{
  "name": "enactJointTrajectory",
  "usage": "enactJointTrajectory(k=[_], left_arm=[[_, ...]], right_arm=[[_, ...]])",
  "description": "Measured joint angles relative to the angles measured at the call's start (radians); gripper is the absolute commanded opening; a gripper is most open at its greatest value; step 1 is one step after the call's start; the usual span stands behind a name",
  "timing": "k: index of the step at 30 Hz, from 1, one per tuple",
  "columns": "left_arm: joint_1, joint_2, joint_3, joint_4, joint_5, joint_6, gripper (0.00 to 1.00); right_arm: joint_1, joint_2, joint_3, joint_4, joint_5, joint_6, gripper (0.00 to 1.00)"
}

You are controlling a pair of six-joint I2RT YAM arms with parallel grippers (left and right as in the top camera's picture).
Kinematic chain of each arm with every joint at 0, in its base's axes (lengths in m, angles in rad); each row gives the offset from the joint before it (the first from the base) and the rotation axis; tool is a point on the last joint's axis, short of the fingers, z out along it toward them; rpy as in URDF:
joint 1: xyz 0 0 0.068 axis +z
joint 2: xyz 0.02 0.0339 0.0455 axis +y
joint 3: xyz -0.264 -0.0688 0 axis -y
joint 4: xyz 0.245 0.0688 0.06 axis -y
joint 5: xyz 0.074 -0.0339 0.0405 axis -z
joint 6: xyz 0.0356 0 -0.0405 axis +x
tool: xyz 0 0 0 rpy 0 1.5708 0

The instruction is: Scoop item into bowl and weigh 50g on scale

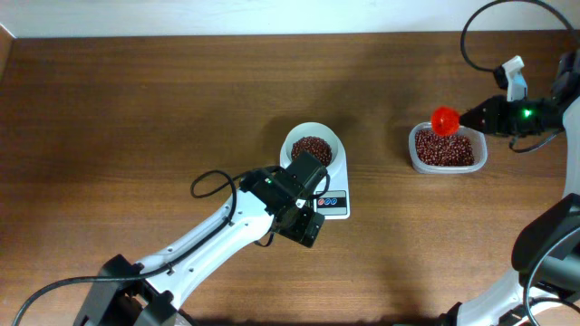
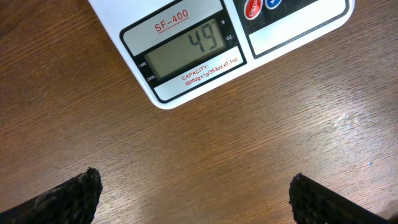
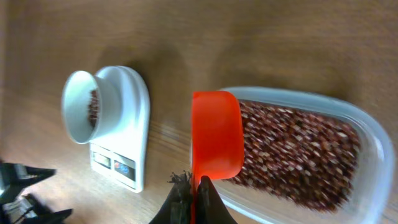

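left arm (image 1: 204, 237), white with black joints, reaches from the lower left corner up and rightward to the middle of the overhead view, its wrist bent downward. left gripper (image 2: 196, 202) sits low, its two dark fingers (image 2: 71, 198) spread wide apart with nothing between them. right arm (image 1: 535, 115), also white with black joints, comes in from the right edge and stretches leftward. right gripper (image 3: 194, 186) is clamped tight on the handle of a red scoop (image 3: 216, 134).

**Red, white and brown**

The table (image 1: 136, 109) is warm brown with fine wood grain. The scale (image 2: 298, 31) is white. Its display (image 2: 183, 53) is grey with dark digits and red lettering around it, and its buttons (image 2: 254, 7) are red and blue. The bowl (image 1: 337, 140) is white, the beans (image 1: 311, 148) dark reddish-brown. The scoop (image 3: 216, 134) is bright orange-red, the tub (image 3: 292, 94) clear.
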Motion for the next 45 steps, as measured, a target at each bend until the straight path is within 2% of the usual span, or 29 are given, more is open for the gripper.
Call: enactJointTrajectory(k=[6, 16, 26, 36, 45], left_arm=[[0.0, 0.0, 0.0, 0.0, 0.0, 0.0, 0.99], [0.0, 0.0, 0.0, 0.0, 0.0, 0.0, 0.99], [0.0, 0.0, 0.0, 0.0, 0.0, 0.0, 0.99], [0.0, 0.0, 0.0, 0.0, 0.0, 0.0, 0.99], [0.0, 0.0, 0.0, 0.0, 0.0, 0.0, 0.99]], right_arm=[[0.112, 0.0, 0.001, 0.002, -0.058, -0.042, 0.04], [0.401, 0.0, 0.001, 0.106, -0.07, -0.056, 0.04], [0.516, 0.001, 0.071, 0.114, -0.035, -0.11, 0.04], [0.489, 0.001, 0.077, 0.114, 0.05, -0.066, 0.04], [0.198, 0.001, 0.081, -0.021, 0.197, 0.05, 0.04]])
